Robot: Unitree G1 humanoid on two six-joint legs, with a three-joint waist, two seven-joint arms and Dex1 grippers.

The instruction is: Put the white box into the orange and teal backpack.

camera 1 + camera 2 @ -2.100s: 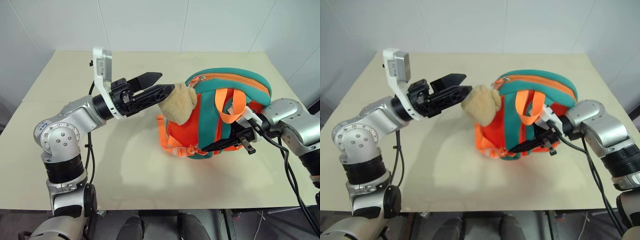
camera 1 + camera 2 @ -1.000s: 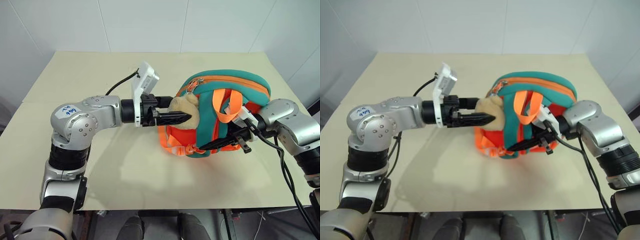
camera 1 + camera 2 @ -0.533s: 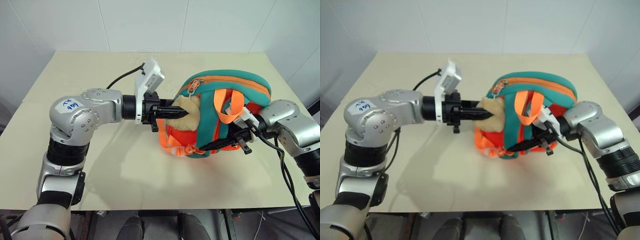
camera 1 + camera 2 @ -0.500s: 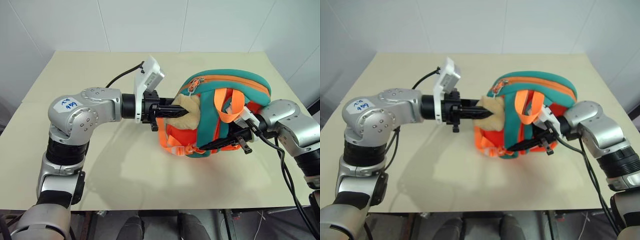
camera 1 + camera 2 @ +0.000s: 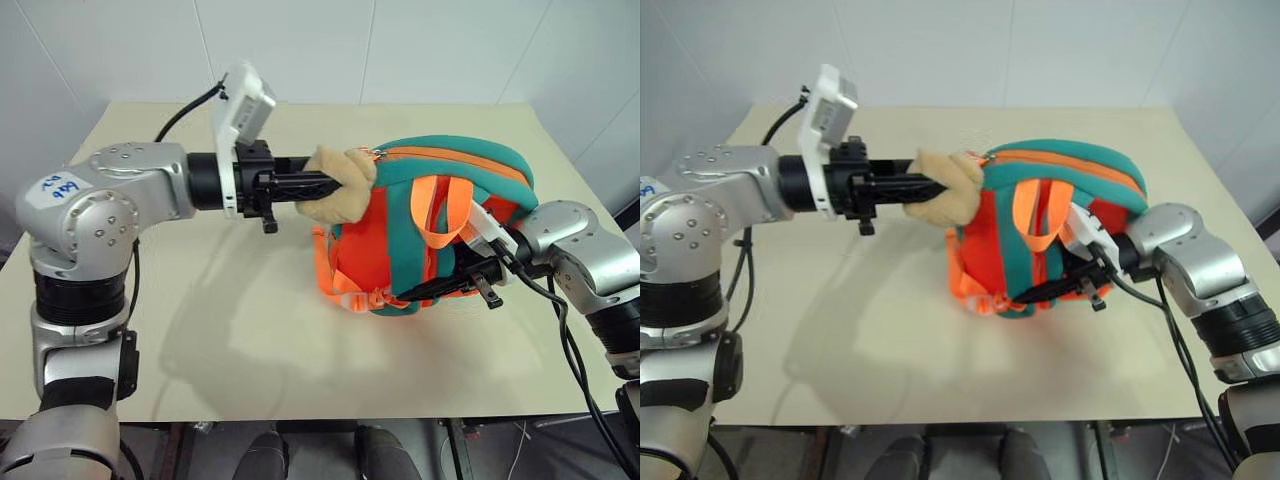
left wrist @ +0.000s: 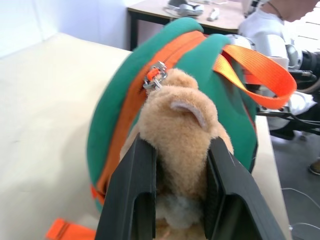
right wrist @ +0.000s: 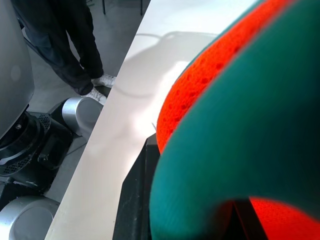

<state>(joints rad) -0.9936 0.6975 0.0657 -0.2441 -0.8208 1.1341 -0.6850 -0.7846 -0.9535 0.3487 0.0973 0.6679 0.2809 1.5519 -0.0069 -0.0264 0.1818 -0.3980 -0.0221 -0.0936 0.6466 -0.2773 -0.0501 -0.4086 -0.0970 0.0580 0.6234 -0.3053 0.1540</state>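
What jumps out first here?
The orange and teal backpack, standing bright on the tan table. The left gripper is shut on the tan plush toy at the zipper end, while the right gripper grips its teal strap.

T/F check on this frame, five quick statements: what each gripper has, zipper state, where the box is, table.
1. The left gripper is shut on the plush toy. True.
2. The right gripper hangs open, clear of the backpack. False: it is clamped on the backpack's lower teal edge.
3. The white box lies on the table beside the backpack. False: no box is on the table.
4. The zipper on top of the backpack is closed. True.
5. The backpack lies flat on its back. False: it stands upright.
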